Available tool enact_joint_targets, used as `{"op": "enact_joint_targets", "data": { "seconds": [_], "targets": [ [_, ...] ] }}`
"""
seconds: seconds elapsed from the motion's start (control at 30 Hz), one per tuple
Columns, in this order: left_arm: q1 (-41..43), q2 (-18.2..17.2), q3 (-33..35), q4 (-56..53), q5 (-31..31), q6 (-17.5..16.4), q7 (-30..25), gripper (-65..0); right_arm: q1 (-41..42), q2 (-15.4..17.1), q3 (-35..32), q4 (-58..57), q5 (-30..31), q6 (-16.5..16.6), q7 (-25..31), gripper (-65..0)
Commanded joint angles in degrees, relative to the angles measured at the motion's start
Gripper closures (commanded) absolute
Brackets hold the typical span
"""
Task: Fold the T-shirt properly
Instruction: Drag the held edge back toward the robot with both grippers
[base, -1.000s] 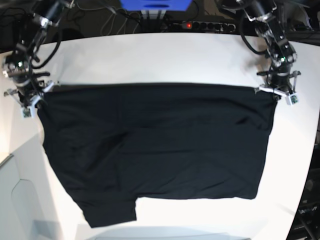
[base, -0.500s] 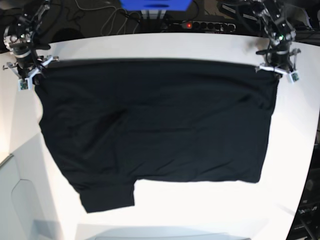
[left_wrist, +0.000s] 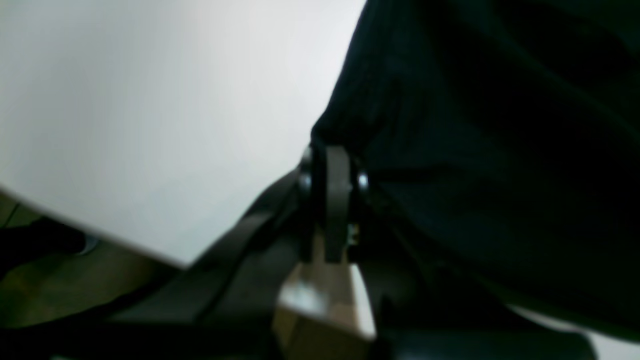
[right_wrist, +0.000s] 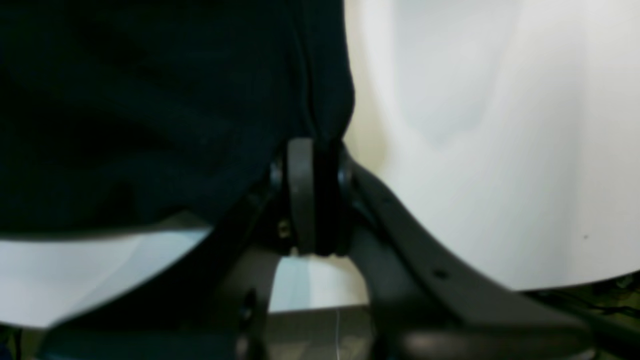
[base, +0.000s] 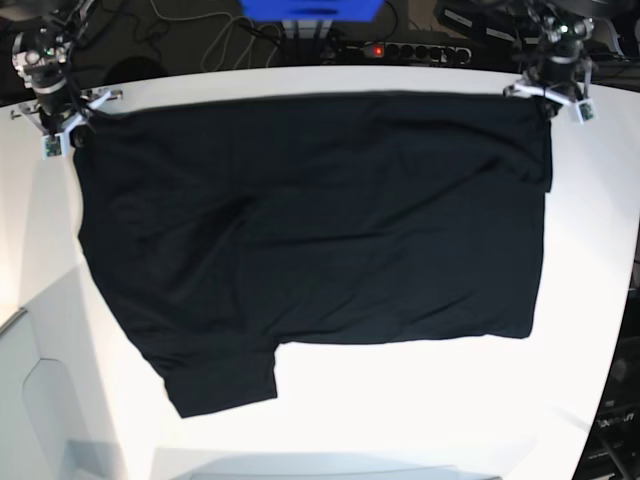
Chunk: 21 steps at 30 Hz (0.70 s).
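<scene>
At the far left corner of the white counter (base: 330, 425), the right claw (base: 62, 118) is pressed together, pinching a corner of the black T-shirt (base: 310, 240). The shirt's far edge is held up off the counter, its near part lying on it, one sleeve pointing toward the near edge. At the far right corner, the left claw (base: 549, 93) pinches the shirt's other corner.

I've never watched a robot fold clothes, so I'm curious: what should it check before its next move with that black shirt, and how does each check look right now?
1. Left pincer shut on the black cloth T-shirt: ok.
2. Right pincer shut on its corner: ok.
3. Edge between the pincers straight along the far side of the white table: ok.
4. Shirt lying flat: not ok, wrinkles near the left pincer.
5. Near sleeve spread: ok.
6. Printed side's facing: cannot tell.
</scene>
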<state>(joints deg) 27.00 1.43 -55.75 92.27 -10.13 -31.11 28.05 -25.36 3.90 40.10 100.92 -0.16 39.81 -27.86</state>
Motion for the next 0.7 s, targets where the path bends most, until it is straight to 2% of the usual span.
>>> {"op": "enact_joint_targets", "data": {
  "seconds": [0.0, 0.67],
  "targets": [
    [0.82, -0.77, -0.3, 0.87, -0.02, -0.14, -0.32, -0.1, -0.26, 0.63, 0.39, 1.01, 0.47, 0.19, 1.0, 0.0],
    [4.34, -0.6, 0.14, 0.79, -0.02, -0.14, -0.32, -0.1, -1.14, -0.25, 1.35, 0.83, 0.12, 0.19, 0.82, 0.0]
  ]
}}
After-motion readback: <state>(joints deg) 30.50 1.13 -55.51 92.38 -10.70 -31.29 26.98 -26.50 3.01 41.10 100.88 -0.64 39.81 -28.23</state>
